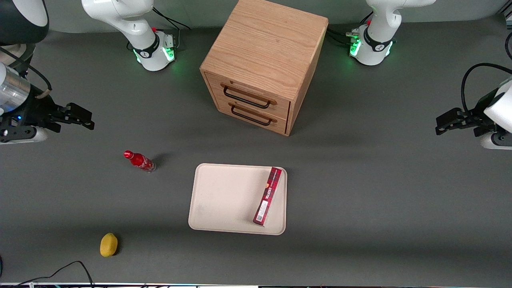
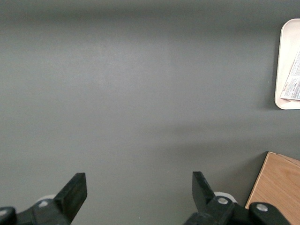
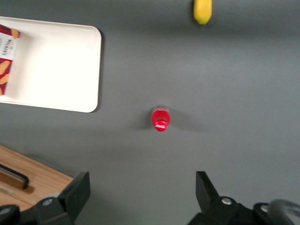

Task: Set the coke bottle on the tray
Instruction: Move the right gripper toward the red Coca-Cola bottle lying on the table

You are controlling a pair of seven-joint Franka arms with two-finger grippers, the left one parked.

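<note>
The coke bottle (image 1: 139,161), small and red with a red cap, stands upright on the grey table, apart from the tray and toward the working arm's end. The right wrist view shows it from above (image 3: 161,119). The cream-beige tray (image 1: 224,200) lies flat in the middle of the table and also shows in the right wrist view (image 3: 56,65). My right gripper (image 1: 86,120) hangs above the table, farther from the front camera than the bottle and well apart from it. It is open and empty (image 3: 143,187).
A long flat red box (image 1: 268,196) lies on the tray along the edge toward the parked arm. A wooden drawer cabinet (image 1: 264,60) stands farther from the front camera than the tray. A yellow lemon (image 1: 109,244) lies near the table's front edge.
</note>
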